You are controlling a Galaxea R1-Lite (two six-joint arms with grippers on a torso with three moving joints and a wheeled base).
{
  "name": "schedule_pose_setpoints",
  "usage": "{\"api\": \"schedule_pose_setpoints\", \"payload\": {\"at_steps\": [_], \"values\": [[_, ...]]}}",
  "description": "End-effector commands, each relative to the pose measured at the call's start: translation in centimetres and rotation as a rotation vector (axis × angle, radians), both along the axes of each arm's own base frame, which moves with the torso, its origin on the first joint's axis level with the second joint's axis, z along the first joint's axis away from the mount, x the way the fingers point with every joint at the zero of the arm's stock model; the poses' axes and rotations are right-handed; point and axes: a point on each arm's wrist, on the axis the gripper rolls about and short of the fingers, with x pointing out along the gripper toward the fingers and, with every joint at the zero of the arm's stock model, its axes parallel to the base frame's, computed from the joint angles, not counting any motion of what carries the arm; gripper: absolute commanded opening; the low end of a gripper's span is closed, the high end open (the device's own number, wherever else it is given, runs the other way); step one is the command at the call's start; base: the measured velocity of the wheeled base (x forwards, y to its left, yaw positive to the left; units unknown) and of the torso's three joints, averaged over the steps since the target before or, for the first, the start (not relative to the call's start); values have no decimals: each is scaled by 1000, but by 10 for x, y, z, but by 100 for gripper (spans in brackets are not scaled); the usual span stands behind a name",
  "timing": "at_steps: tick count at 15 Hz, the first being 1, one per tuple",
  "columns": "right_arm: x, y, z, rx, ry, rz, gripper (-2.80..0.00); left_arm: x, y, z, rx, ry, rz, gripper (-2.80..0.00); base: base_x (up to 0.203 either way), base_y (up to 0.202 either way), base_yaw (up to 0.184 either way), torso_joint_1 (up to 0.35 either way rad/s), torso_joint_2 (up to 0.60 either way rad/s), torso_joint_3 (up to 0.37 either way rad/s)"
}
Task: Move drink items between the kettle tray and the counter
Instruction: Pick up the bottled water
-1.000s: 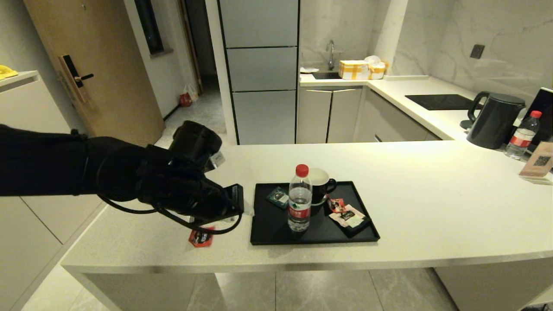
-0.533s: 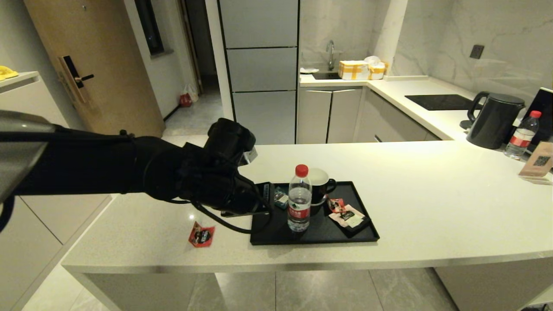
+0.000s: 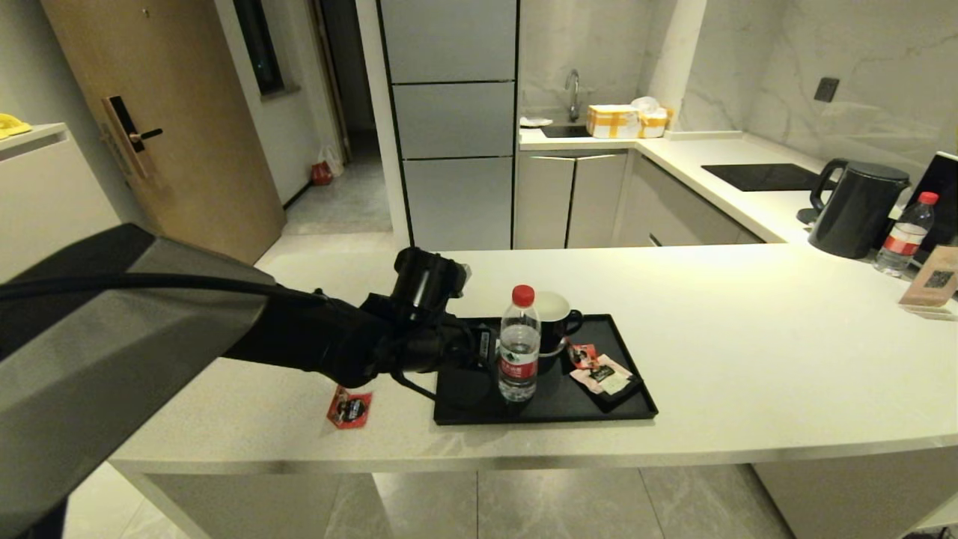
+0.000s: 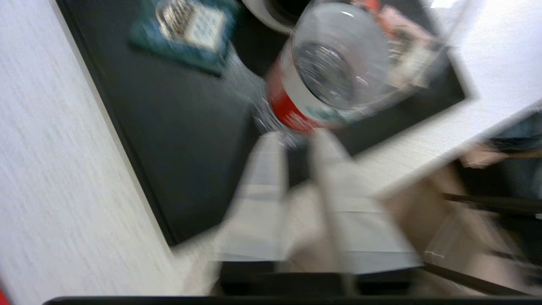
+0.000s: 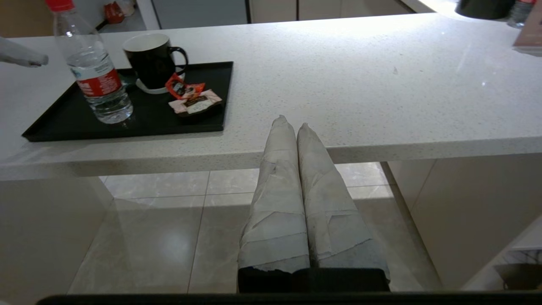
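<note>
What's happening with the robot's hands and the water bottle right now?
Left gripper beside water bottle, not gripping. Bottle upright on kettle tray. Red sachet on counter. Right gripper shut, parked above counter level. Black mug close behind bottle.

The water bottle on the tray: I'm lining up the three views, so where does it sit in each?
Head view: water bottle upright, left of centre on the black tray.
Left wrist view: fills upper centre, just beyond the left claw.
Right wrist view: upper left.
Shared landmark: black mug behind it.

left claw (image 4: 296, 140): blurred | teal sachet (image 4: 190, 25): print unreadable, hidden in head view
</note>
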Motion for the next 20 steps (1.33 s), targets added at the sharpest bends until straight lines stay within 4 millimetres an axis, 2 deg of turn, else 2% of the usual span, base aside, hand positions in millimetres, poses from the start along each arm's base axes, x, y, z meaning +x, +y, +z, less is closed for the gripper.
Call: {"api": "schedule_pose_setpoints", "payload": {"at_steps": [1, 3, 8, 10, 12, 16, 20], "values": [[0, 0, 0, 0, 3, 0, -280, 15, 0, -23, 55, -33, 12, 0, 0, 0, 0, 0, 0, 0], [0, 0, 0, 0, 3, 0, -280, 21, 2, -25, 38, -68, 22, 0, 0, 0, 0, 0, 0, 0], [0, 0, 0, 0, 3, 0, -280, 20, 3, -25, 7, -154, 4, 0, 0, 0, 0, 0, 0, 0], [0, 0, 0, 0, 3, 0, -280, 11, 7, -32, 35, -189, -37, 0, 0, 0, 0, 0, 0, 0], [0, 0, 0, 0, 3, 0, -280, 8, 8, -31, 40, -211, -51, 0, 0, 0, 0, 0, 0, 0], [0, 0, 0, 0, 3, 0, -280, -12, 18, -18, 7, -193, -111, 0, 0, 0, 0, 0, 0, 0], [0, 0, 0, 0, 2, 0, -280, -12, 7, -17, -19, -197, -170, 0, 0, 0, 0, 0, 0, 0]]}}
